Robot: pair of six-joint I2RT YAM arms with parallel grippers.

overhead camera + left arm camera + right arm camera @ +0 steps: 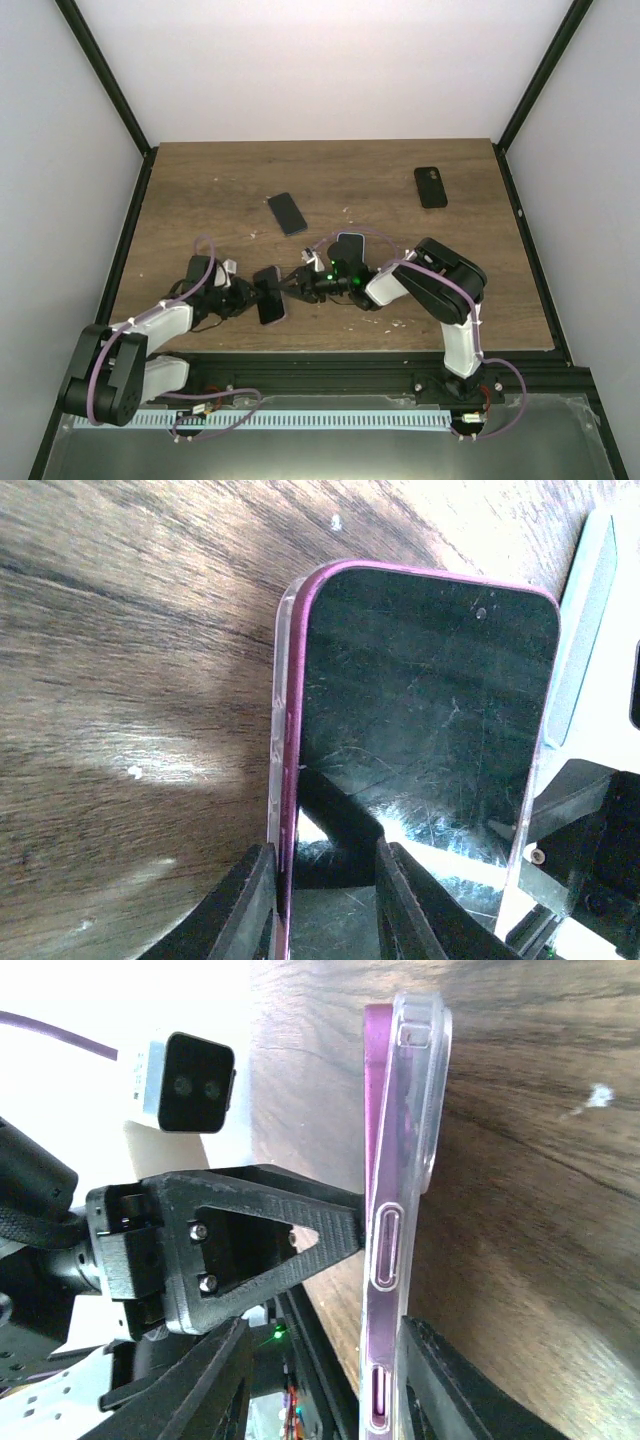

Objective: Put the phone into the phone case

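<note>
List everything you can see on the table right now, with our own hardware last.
purple phone: 1, purple with a dark screen, near-centre between both tools
clear case: 1, transparent, around the purple phone's back and edges
black phone: 1, black, flat at mid-table
black slab: 1, black, far right; phone or case, cannot tell
pale-rimmed phone: 1, dark with a light rim, flat behind the right wrist
crumbs: several, white, scattered
table: 1, brown wood
left tool: 1, black, jaws part open astride the purple phone's edge
right tool: 1, black, jaws open astride the cased phone's edge
</note>
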